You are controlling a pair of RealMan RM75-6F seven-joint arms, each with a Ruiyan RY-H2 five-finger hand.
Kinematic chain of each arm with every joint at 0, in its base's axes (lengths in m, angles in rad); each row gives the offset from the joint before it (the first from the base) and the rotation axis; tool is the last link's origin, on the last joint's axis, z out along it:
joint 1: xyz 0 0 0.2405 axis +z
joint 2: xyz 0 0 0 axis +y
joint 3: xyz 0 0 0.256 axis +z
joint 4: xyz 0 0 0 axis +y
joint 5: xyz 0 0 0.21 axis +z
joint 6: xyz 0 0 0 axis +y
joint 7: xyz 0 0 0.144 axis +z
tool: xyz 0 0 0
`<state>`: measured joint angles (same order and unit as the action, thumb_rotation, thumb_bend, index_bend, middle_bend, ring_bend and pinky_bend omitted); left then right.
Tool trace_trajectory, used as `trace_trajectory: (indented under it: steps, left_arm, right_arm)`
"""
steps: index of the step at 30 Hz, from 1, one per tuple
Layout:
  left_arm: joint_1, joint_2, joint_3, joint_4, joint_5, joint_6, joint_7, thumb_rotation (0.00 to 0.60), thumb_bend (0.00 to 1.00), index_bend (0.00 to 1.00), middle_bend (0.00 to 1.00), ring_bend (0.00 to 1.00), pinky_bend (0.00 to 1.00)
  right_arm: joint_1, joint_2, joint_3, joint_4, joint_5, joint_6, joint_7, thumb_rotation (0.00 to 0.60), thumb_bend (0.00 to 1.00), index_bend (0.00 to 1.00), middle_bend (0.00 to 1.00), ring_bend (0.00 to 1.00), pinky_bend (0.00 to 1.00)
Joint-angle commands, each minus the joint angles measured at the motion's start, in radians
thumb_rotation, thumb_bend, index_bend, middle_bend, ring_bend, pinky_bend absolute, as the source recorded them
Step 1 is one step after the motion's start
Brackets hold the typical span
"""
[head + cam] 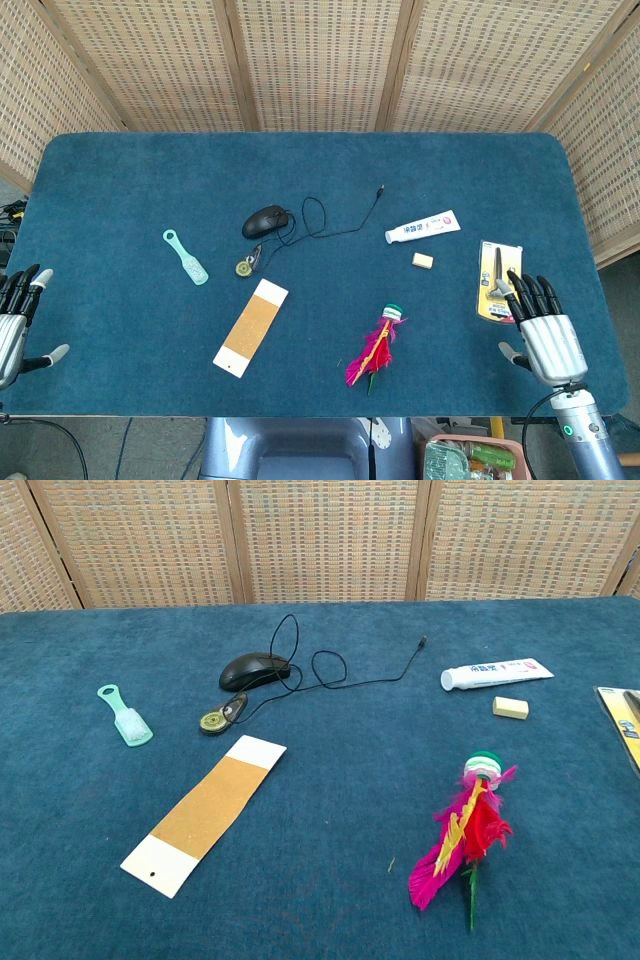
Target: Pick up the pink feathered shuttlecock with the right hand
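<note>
Head view shows the right robot hand empty with fingers spread near the table's front right corner, the pink feathered shuttlecock lying near the front edge, where a clumsy grasp could crush feathers or nudge it off.

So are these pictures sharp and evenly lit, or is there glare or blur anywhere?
Head view: even, soft light, faint shadows, no glare; the table edges bow slightly, hinting at lens distortion. Chest view: sharp and evenly lit; the pink feathered shuttlecock shows crisp feathers and casts almost no shadow.
</note>
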<state>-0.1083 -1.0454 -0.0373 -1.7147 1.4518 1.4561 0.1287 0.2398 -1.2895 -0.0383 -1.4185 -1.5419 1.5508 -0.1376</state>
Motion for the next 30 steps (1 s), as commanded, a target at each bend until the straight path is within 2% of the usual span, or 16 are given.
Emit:
trace_trajectory:
  steps: [1, 6, 10, 15, 19, 21, 24, 30]
  left_arm:
    - [-0.001, -0.001, 0.001, 0.0, 0.0, -0.003, 0.002, 0.6, 0.0, 0.0, 0.0, 0.0, 0.0]
    - [-0.002, -0.003, 0.001, 0.0, -0.002, -0.008, 0.008, 0.6, 0.0, 0.0, 0.0, 0.0, 0.0]
    - [-0.005, -0.006, -0.003, -0.001, -0.006, -0.011, 0.014, 0.6, 0.0, 0.0, 0.0, 0.0, 0.0]
    - [-0.014, -0.009, -0.011, 0.0, -0.024, -0.027, 0.024, 0.6, 0.0, 0.0, 0.0, 0.0, 0.0]
    - [-0.018, -0.011, -0.018, 0.002, -0.042, -0.035, 0.03, 0.6, 0.0, 0.0, 0.0, 0.0, 0.0]
    - [-0.019, -0.013, -0.02, 0.004, -0.048, -0.037, 0.035, 0.6, 0.0, 0.0, 0.0, 0.0, 0.0]
    - [-0.021, -0.016, -0.022, 0.006, -0.055, -0.04, 0.041, 0.6, 0.0, 0.0, 0.0, 0.0, 0.0]
    - [-0.025, -0.018, -0.026, 0.009, -0.069, -0.051, 0.045, 0.6, 0.0, 0.0, 0.0, 0.0, 0.0]
  right_arm:
    - [-0.009, 0.001, 0.013, 0.013, -0.009, 0.011, 0.026, 0.6, 0.0, 0.0, 0.0, 0.0, 0.0]
    - [0.009, 0.009, -0.002, 0.025, -0.061, -0.024, 0.117, 0.6, 0.0, 0.0, 0.0, 0.0, 0.0]
    - [0.068, 0.02, -0.035, 0.045, -0.162, -0.085, 0.229, 0.6, 0.0, 0.01, 0.0, 0.0, 0.0]
    - [0.175, 0.025, -0.07, 0.058, -0.303, -0.164, 0.343, 0.6, 0.0, 0.13, 0.0, 0.0, 0.0]
    - [0.258, 0.001, -0.079, 0.069, -0.382, -0.238, 0.349, 0.6, 0.05, 0.19, 0.0, 0.0, 0.0]
    - [0.292, -0.014, -0.078, 0.066, -0.397, -0.279, 0.34, 0.6, 0.13, 0.25, 0.01, 0.0, 0.0]
    - [0.34, -0.044, -0.068, 0.054, -0.402, -0.35, 0.309, 0.6, 0.18, 0.29, 0.02, 0.0, 0.0]
    - [0.39, -0.096, -0.06, 0.044, -0.388, -0.439, 0.262, 0.6, 0.21, 0.33, 0.05, 0.0, 0.0]
